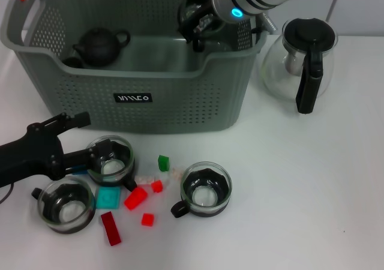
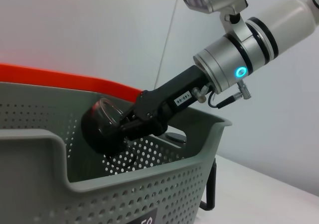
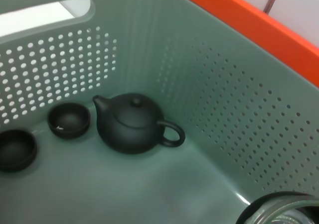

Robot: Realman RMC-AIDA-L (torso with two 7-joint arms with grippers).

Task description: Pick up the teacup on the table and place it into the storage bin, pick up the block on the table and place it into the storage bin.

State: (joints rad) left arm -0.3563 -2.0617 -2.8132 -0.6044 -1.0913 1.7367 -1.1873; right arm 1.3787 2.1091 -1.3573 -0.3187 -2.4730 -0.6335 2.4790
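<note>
The grey perforated storage bin [image 1: 180, 96] stands at the back of the table. My right gripper [image 1: 203, 25] reaches inside its right end, shut on a glass teacup [image 1: 197, 13] with a black base and holding it above the bin floor. The left wrist view shows that gripper [image 2: 130, 127] gripping the teacup [image 2: 105, 127]. The teacup's rim [image 3: 284, 209] shows in the right wrist view. Three more glass teacups [image 1: 110, 160] [image 1: 66, 205] [image 1: 206, 189] stand on the table. Loose blocks lie between them: green [image 1: 163, 162], red [image 1: 136, 198], teal [image 1: 108, 197]. My left gripper [image 1: 81, 139] is open just left of the nearest teacup.
In the bin sit a black teapot [image 1: 99, 45] [image 3: 132, 124] and two small black cups [image 3: 70, 119] [image 3: 15, 149]. A glass coffee pot [image 1: 300, 60] with a black handle stands right of the bin. More red blocks [image 1: 147, 219] [image 1: 110, 228] lie near the front.
</note>
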